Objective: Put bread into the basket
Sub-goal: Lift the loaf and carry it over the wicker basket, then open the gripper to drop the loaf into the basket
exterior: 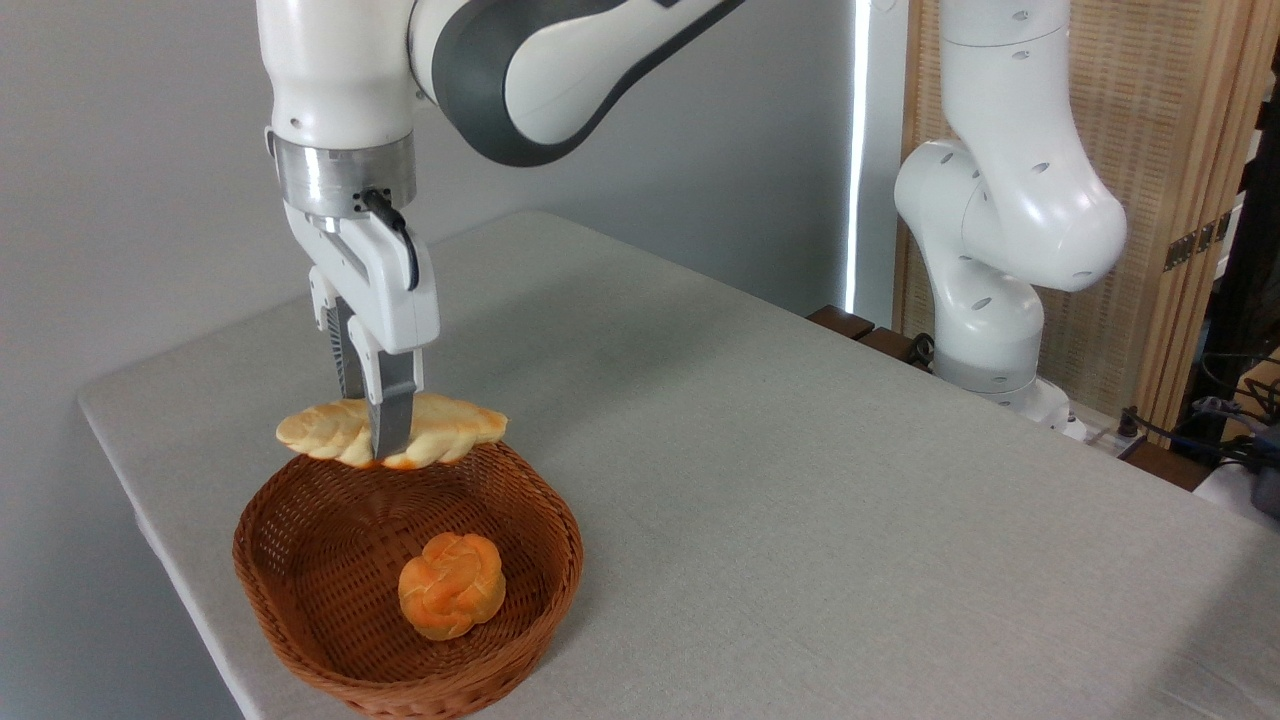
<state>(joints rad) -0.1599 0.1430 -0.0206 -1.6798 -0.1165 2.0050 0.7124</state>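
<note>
Over the basket's twelve-o'clock rim, the tool pinches the bread mid-length; seemingly light, soft, best gripped centrally.

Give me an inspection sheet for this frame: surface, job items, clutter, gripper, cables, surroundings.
Surface: grey table, bare apart from the items below.
Job's things: braided bread held level over the far rim of the wicker basket; not yet inside.
Clutter: small round orange bun lying in the basket.
Gripper: gripper pointing down, shut on the bread's middle.
Cables: black cable on the wrist; loose wires at the right edge, off the table.
Surroundings: grey wall, wooden slatted panel behind the arm base.
</note>
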